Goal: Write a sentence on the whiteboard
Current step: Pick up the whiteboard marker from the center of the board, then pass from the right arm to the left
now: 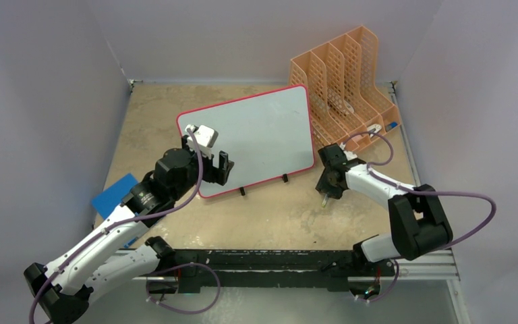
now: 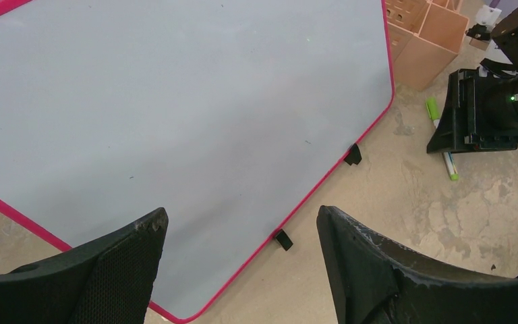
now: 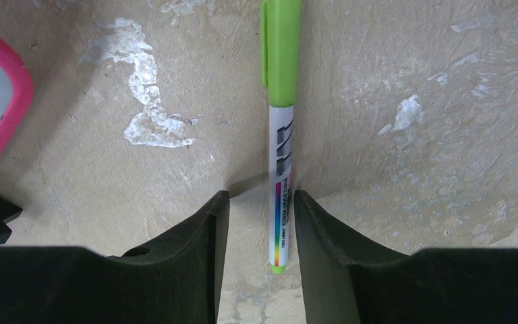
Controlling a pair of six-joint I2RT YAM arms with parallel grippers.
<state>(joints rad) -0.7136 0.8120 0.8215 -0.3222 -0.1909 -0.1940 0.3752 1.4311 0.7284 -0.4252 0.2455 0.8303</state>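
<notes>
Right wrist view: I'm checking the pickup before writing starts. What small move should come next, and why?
Probably close the right gripper on the marker: it lies on the table between the fingers, a gap showing at one side, its green cap on, and the whiteboard is blank.

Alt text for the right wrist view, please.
A white-barrelled marker with a lime-green cap lies on the scuffed tan table, its tail end between the two black fingers of the right gripper, a gap left on one side. The corner of the pink-rimmed whiteboard shows at the left edge.
</notes>
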